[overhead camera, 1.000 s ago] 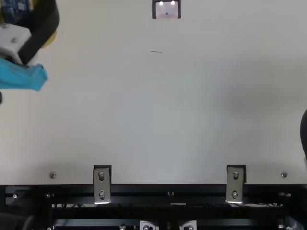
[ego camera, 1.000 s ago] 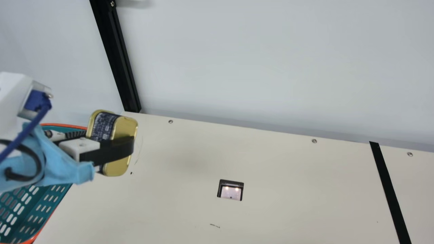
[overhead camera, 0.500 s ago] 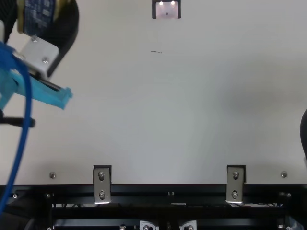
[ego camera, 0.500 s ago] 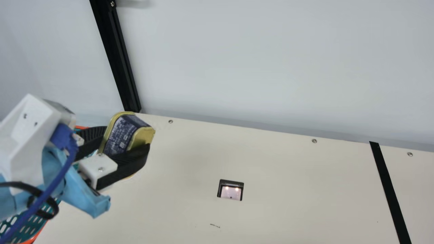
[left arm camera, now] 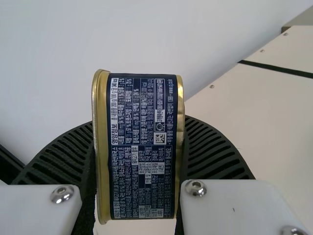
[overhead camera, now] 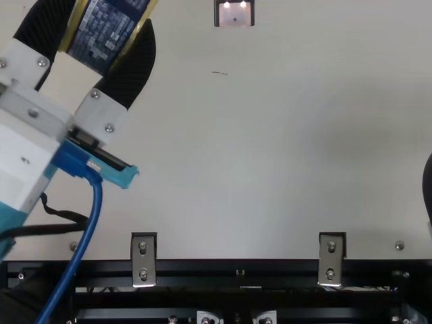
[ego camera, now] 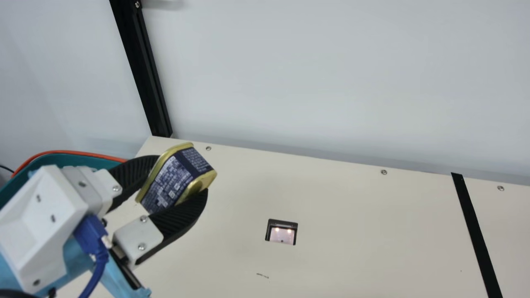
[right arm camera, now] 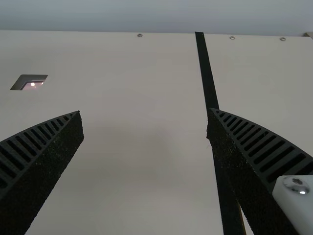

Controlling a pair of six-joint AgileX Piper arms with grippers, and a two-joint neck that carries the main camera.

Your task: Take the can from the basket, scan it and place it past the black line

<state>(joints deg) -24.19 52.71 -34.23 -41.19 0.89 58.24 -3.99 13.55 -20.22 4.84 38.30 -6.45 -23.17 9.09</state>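
The can [ego camera: 167,180] is in the jaws of the left gripper [ego camera: 179,177], clamped between its two ribbed fingers by the gold ends, up above the table [ego camera: 352,207] and to the left of the scanner [ego camera: 282,232]. Its long axis runs across those fingers, which lie at a slant that seems to aim past the scanner's far side rather than at its window. The right gripper [right arm camera: 144,111] is spread wide with nothing in it, to the right of the scanner, so the left arm is the one placed for the scan. The next move probably calls for a carry rightward to above the scanner, with a turn that brings the code to face the window.
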